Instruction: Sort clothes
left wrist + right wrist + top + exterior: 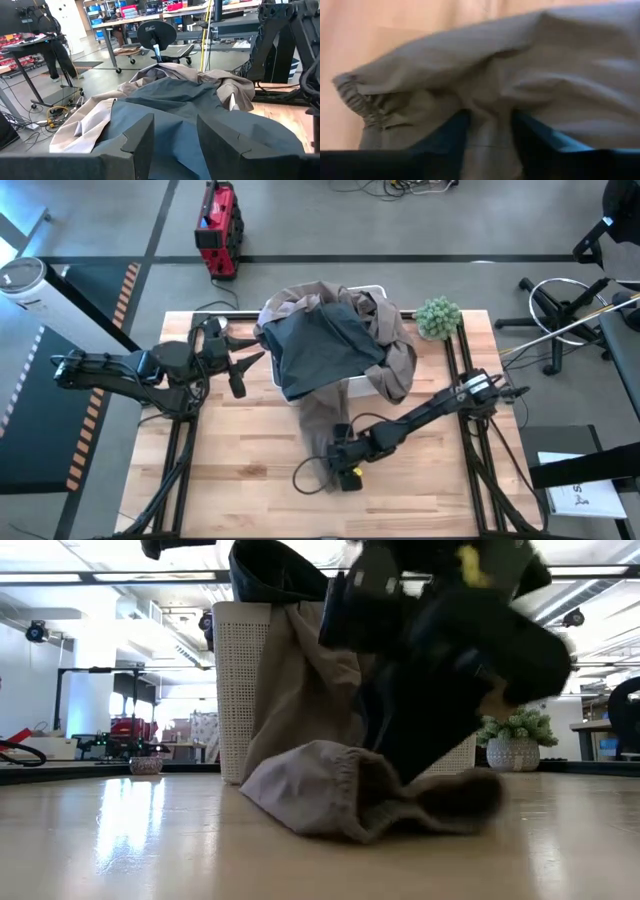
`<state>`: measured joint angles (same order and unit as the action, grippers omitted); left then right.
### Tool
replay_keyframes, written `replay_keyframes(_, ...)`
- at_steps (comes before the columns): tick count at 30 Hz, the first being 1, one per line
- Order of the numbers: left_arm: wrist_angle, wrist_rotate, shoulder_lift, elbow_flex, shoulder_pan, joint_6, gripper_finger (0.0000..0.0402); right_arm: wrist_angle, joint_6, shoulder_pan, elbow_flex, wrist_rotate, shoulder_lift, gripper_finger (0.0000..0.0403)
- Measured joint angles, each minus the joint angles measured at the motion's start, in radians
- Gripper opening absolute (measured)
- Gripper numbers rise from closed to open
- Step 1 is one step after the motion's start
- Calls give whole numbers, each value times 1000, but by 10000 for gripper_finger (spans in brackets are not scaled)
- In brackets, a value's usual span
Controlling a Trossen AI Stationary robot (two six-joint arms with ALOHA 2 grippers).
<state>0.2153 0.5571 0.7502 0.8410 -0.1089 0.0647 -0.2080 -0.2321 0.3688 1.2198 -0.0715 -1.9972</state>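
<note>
Step in hand, as I read it: pulling one garment out of the pile to sort it.

Right gripper (345, 463) is down at the wooden tabletop (240, 480), near the front middle. In the right wrist view its two dark fingers (447, 132) sit either side of a fold of the taupe soft garment with an elastic gathered cuff (485, 85), cloth between them. I judge it closing on that fold, though fabric hides the fingertips. In the low view the cuff end of this garment lies bunched on the table, and the rest runs up over the wall of the white perforated plastic bin (240, 680).

The dark grey-green tee (325, 350) is draped across the bin's top and hangs over its front edge. More taupe cloth spills out on the bin's right side. I cannot pick out any other clothes from here.

Left gripper (243, 360) hovers just beside the bin's left side, above table height. Its fingers (140, 142) stand apart with nothing between them, pointed at the tee.

A small green potted plant (438, 317) stands at the back right, apart from the clothes.

Next move, my judgement:
- Draw the taupe garment clear toward the front; it is partly trapped under the tee.
- Risk: the tee drags along, or the bin tips.
- The left gripper could hold the tee or steady the bin.
</note>
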Motion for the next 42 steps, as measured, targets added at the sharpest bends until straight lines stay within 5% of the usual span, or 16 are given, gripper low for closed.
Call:
replay_keyframes(4,26,0,0,0,0,0,136,-34,10,-15,21,-6,-6,18)
replay_keyframes(8,29,0,0,0,0,0,120,-146,41,-13,81,-40,55,11)
replay_keyframes(16,5,26,0,0,0,1,98,-492,159,-9,291,-380,260,1)
replay_keyframes(26,0,8,15,0,0,3,113,-543,493,-149,568,-694,445,0)
replay_keyframes(37,-91,-51,120,0,0,55,170,-452,760,-407,841,-714,451,0)
replay_keyframes(42,-137,-44,185,0,1,99,189,-448,827,-516,866,-629,432,0)
